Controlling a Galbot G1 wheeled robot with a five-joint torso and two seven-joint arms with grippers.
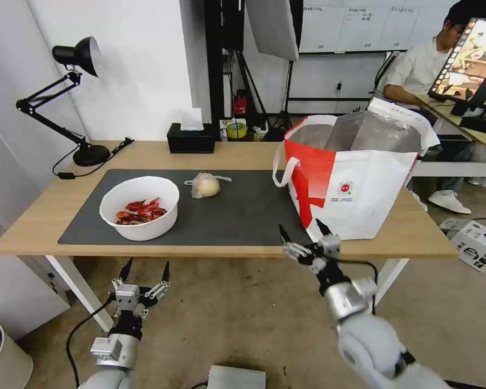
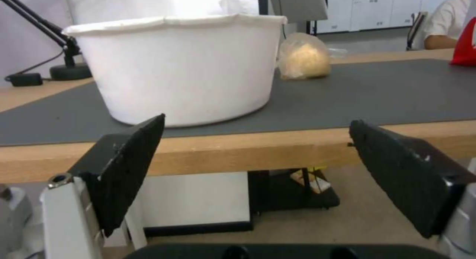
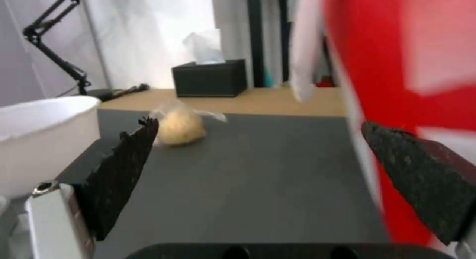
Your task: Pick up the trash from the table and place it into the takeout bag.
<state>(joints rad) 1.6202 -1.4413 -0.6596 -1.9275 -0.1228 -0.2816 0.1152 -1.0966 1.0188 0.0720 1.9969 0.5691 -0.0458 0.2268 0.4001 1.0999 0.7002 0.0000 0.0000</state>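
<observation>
A white bowl (image 1: 140, 208) (image 2: 178, 65) (image 3: 35, 136) holding red crayfish shells (image 1: 140, 211) sits on the left part of the dark grey mat (image 1: 237, 208). A beige bun in a clear bag (image 1: 206, 186) (image 2: 303, 60) (image 3: 181, 127) lies behind it, mid-mat. The takeout bag (image 1: 356, 173) (image 3: 411, 84), white with a red panel and foil lining, stands open on the table's right side. My right gripper (image 1: 302, 231) (image 3: 258, 181) is open at the table's front edge, beside the bag's red corner. Below the front edge under the bowl, my left gripper (image 1: 146, 272) (image 2: 258, 169) hangs open and empty.
A black tissue box (image 1: 190, 138) (image 3: 211, 77) and a black desk lamp (image 1: 70, 102) stand along the back of the light-wood table (image 1: 416, 232). A seated person and a monitor (image 1: 470, 65) are behind the bag. Cardboard boxes (image 1: 475, 243) lie on the floor at right.
</observation>
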